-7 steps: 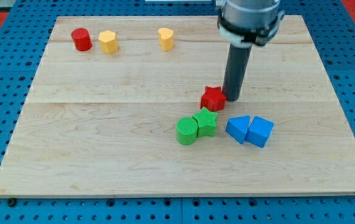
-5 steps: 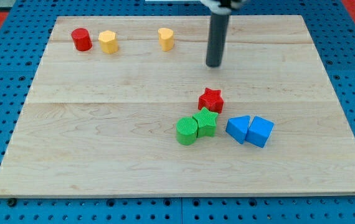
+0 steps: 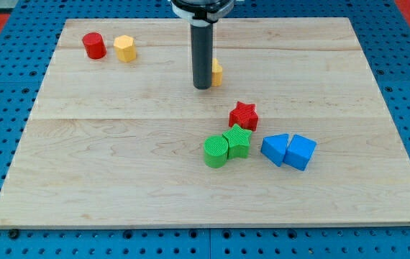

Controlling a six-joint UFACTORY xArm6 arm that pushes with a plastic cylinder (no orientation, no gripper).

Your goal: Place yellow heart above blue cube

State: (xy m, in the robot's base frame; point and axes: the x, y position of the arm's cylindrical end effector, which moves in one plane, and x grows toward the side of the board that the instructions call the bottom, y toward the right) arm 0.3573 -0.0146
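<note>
My tip point(image 3: 202, 87) stands on the board left of centre-top, touching the left side of the yellow heart point(image 3: 217, 72), which the rod mostly hides. The blue cube point(image 3: 301, 152) lies at the lower right, touching a second blue block point(image 3: 275, 149) on its left. The heart is up and to the left of the blue cube, well apart from it.
A red star point(image 3: 244, 114) lies between the heart and the blue blocks. A green star point(image 3: 238, 141) and a green cylinder point(image 3: 216, 152) touch just below it. A red cylinder point(image 3: 93, 45) and a yellow hexagon point(image 3: 124, 48) sit at the top left.
My tip moved from beside the red star up and left, then came down to the left of the yellow heart. The heart slid down and right from its earlier spot near the top.
</note>
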